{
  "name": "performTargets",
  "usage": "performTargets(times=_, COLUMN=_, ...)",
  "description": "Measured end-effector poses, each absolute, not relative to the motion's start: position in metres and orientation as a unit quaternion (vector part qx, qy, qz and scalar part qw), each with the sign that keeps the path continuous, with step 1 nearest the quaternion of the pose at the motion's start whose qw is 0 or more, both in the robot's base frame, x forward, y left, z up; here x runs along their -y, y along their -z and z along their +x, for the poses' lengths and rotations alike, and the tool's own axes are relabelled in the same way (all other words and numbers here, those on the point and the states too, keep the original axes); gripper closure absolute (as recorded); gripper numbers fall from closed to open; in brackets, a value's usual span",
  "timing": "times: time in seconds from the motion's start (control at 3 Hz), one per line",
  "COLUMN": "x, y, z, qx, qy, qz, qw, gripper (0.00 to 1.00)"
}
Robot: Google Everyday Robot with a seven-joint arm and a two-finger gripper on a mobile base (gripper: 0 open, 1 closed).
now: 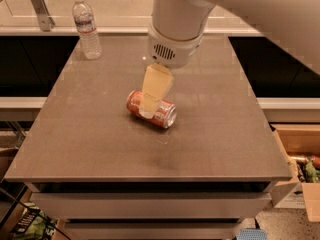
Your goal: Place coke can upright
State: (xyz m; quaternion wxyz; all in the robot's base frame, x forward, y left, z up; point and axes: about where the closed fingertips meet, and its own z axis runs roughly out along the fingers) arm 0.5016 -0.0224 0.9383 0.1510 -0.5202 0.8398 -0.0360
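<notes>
Item under task: the coke can [164,114] lies on its side near the middle of the table [90,134], with one silver end facing lower right in the camera view; it is not upright. The gripper [148,108] hangs below the arm's wrist directly over the can's midsection. Its tip overlaps the red body in the view, but whether there is contact is not confirmed. How far the claw is open, and whether it has hold of the can, cannot be told from this view. A water bottle [86,28] stands at the far left corner, well apart from the work. Assessment: the step in hand is the grasp approach; nothing is yet righted. The next move calls for a descent, a firm closure across the can's body, a lift clear of the surface, a quarter turn to bring one silver end down, and a level release.
</notes>
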Motion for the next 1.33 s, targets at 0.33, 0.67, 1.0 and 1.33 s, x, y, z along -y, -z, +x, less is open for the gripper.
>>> performTargets(times=0.33, x=0.011, y=-0.924, z=0.509, qx=-0.838, qy=0.043, qz=-0.526, qw=0.136, gripper=0.0)
performTargets(times=0.67, x=-0.001, y=-0.911, z=0.511, qx=-0.835, qy=0.032, qz=-0.535, qw=0.127, gripper=0.0)
performTargets(times=1.0, x=-0.012, y=-0.896, z=0.51, qx=-0.832, qy=0.015, qz=-0.541, qw=0.118, gripper=0.0)
performTargets(times=1.33, x=-0.02, y=-0.884, z=0.508, qx=-0.83, qy=0.005, qz=-0.548, qw=0.108, gripper=0.0)
